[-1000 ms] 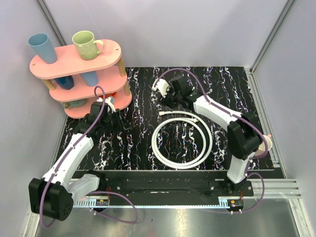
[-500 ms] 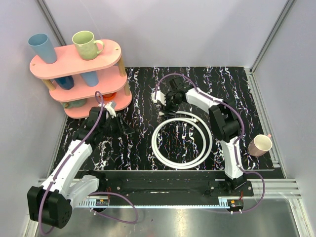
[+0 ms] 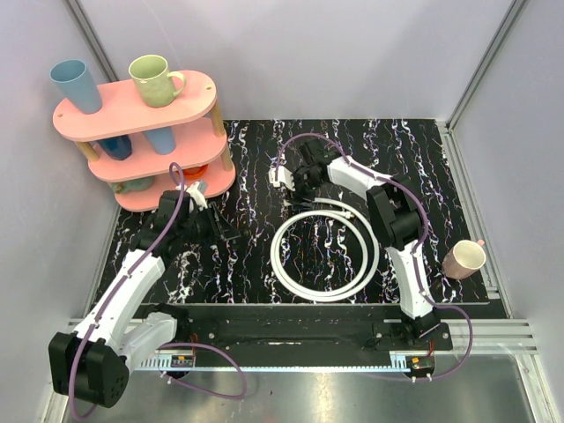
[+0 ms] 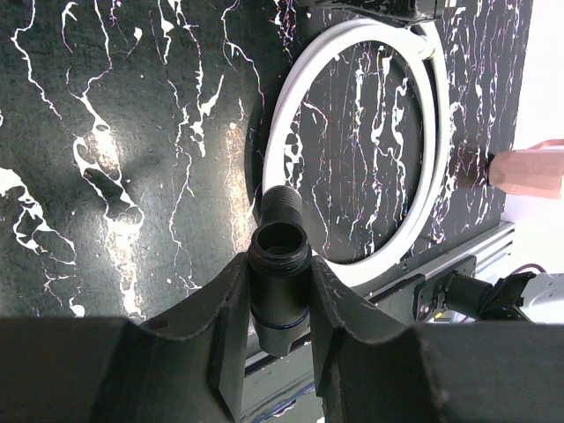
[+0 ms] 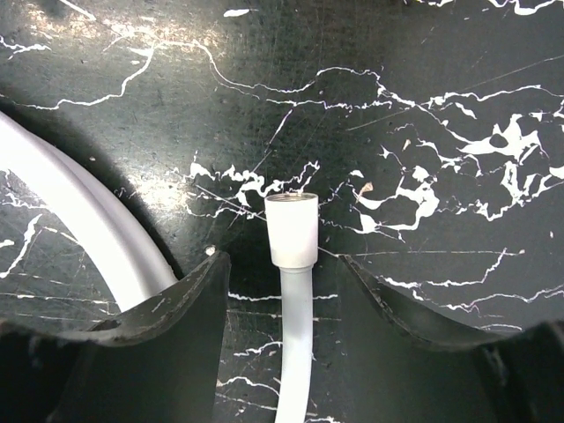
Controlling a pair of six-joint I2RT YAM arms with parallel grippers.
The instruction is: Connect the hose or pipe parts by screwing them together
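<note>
My left gripper point(image 4: 278, 284) pinches the black fitting point(image 4: 279, 264); my right gripper point(image 5: 280, 263) is spread around the white hose point(image 5: 294, 352) and its screw end point(image 5: 292, 231) on the table point(image 3: 423, 159). If I close crooked, it may roll away — then the threads won't meet.

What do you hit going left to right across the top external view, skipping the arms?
blue cup → green mug → white hose coil → pink mug

- Left arm point(image 3: 132, 273), right arm point(image 3: 412, 278): white links, black joints, purple cable point(image 3: 174, 189) alongside.
- Left gripper point(image 4: 280, 273), right gripper point(image 5: 282, 264): matte black.
- Black base rail point(image 3: 282, 328) along counter's point(image 3: 423, 150) near edge.
</note>
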